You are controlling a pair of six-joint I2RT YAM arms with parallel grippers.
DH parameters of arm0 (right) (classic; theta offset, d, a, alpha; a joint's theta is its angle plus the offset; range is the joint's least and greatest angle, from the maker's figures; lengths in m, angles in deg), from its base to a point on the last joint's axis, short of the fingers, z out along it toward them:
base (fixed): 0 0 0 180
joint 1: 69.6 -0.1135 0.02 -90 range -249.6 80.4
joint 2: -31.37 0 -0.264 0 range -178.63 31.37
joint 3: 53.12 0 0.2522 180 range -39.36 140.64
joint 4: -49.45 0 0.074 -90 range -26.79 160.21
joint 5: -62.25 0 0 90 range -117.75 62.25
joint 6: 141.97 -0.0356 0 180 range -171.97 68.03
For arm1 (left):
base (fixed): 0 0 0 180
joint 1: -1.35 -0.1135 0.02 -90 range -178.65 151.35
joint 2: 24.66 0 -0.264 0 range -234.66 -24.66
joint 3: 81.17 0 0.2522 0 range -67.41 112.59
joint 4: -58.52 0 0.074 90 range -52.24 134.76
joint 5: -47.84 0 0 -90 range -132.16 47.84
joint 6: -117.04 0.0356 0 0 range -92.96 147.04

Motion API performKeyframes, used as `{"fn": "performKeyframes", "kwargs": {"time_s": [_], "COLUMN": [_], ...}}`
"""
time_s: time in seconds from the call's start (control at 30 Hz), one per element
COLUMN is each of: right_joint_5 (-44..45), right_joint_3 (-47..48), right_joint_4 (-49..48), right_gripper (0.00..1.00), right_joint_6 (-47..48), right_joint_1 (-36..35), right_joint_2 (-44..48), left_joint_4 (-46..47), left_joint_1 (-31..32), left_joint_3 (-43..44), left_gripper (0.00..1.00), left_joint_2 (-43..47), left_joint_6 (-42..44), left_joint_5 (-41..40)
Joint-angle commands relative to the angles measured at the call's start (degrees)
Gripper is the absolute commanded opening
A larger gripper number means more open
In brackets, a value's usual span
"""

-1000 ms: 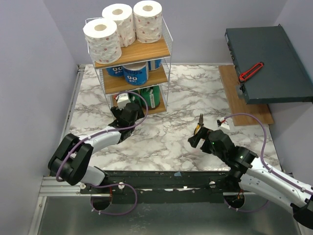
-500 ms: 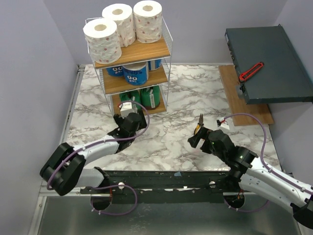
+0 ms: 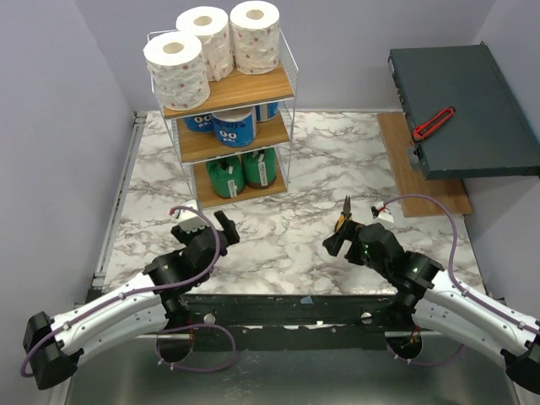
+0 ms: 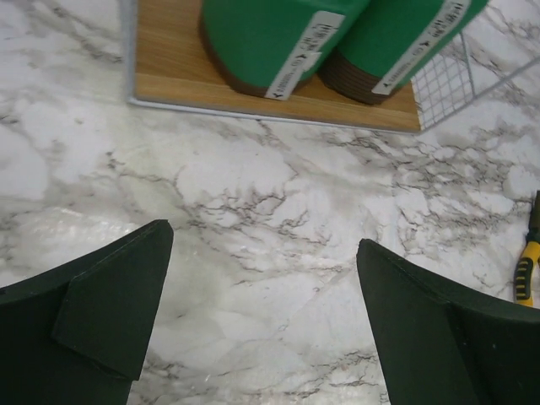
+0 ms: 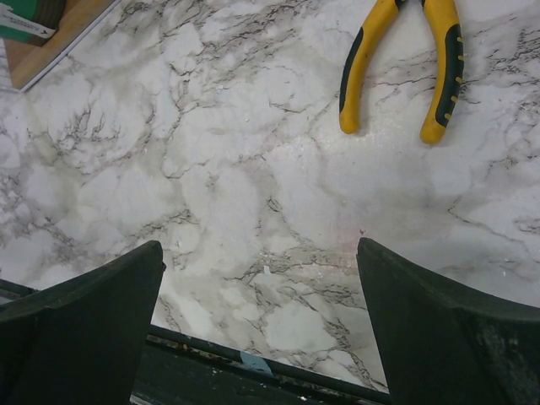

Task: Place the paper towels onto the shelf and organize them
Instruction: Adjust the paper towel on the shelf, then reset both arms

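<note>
Tall white wire shelf with three light-brown wooden boards (image 3: 261, 87), standing at the far left of the marble table (image 3: 329, 169).
- Top tier: three white, pink-speckled paper towel rolls (image 3: 177, 69), upright.
- Middle tier: blue-wrapped rolls (image 3: 234, 128).
- Bottom tier: two green-wrapped, brown-ended rolls (image 4: 270, 34); their white labels show clearly in the left wrist view.

Left gripper (image 4: 263, 236) and right gripper (image 5: 260, 246): both spread wide, holding nothing.

Yellow-handled pliers (image 5: 401, 63): on the marble ahead of the right gripper.

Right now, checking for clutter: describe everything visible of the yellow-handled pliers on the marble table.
The yellow-handled pliers lie flat on the white marble-patterned tabletop, ahead of the open right gripper, untouched. Two curved yellow handles with black inlays are spread apart, ends toward the gripper. Their head is cut off in the right wrist view.
</note>
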Motion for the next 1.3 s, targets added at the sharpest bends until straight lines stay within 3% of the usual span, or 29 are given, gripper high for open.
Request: {"fn": "performKeyframes", "kwargs": {"time_s": [0.0,0.1,0.2,0.4,0.53,0.67,0.77,0.9,1.03,1.17,1.27], "right_joint_5": [-0.7,-0.5,0.1,1.2,1.9,2.4,2.4,4.6,6.6,7.8,10.5], "right_joint_3": [0.8,1.5,2.4,4.9,5.8,8.4,11.6,13.0,12.4,13.4,16.5], "right_joint_4": [-1.3,-1.2,-0.9,0.1,-0.1,0.0,1.1,1.3,0.7,-1.6,-0.9], "right_gripper": [1.0,1.0,1.0,1.0,1.0,1.0,1.0,1.0,1.0,1.0,1.0], "right_joint_6": [1.7,2.4,3.3,4.7,5.4,6.4,5.8,1.5,-4.2,-2.8,-0.8], "right_joint_1": [-0.3,-0.3,-0.2,-0.3,-0.3,-0.3,-0.2,-0.3,-0.3,-0.3,-0.3], "right_joint_2": [-0.3,-0.3,-0.6,-1.7,-1.8,-2.7,-3.9,-5.4,-5.1,-4.5,-5.9], "left_joint_4": [-27.3,-37.9,-32.5,-20.2,-17.0,-10.2,0.1,8.9,19.6,44.1,53.2], "left_joint_1": [0.4,0.4,-2.0,-24.9,-38.3,-47.6,-51.8,-56.2,-56.2,-56.2,-56.2], "left_joint_3": [4.2,7.5,7.7,7.4,8.6,7.4,5.2,6.0,6.4,-4.4,-7.8], "left_gripper": [0.98,0.98,0.98,0.99,0.99,0.98,0.98,0.98,0.98,0.99,0.98], "left_joint_2": [7.1,9.7,12.7,15.5,11.2,8.2,7.4,-1.3,-10.3,-12.6,-16.8], "left_joint_6": [-15.9,-23.1,-12.2,4.2,6.5,5.9,9.5,16.7,28.3,38.6,40.7], "left_joint_5": [-9.3,-11.8,-11.9,4.1,12.6,14.6,13.4,11.2,9.3,19.0,24.7]}}
